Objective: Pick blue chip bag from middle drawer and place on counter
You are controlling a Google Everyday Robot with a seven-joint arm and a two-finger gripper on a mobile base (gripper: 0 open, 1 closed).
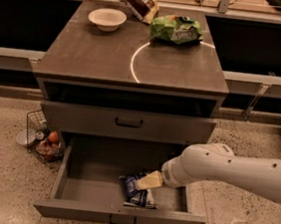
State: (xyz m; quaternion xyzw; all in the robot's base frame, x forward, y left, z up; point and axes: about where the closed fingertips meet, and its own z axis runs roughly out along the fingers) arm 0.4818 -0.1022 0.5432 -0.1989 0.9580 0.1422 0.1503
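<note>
We note the middle drawer (119, 215) standing open below the counter (101, 55), with the blue chip bag (136, 196) lying near its front wall, right of centre. The gripper (149, 181), on the white arm (225, 168) reaching in from the right, sits low inside the drawer, its tan tip against the bag's upper edge. We cannot tell whether it has hold of the bag.

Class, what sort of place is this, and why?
Probably a kitchen-style robot test area: a counter bearing a bowl and green bag, and the tool in the open middle drawer beneath, at the blue chip bag.
</note>
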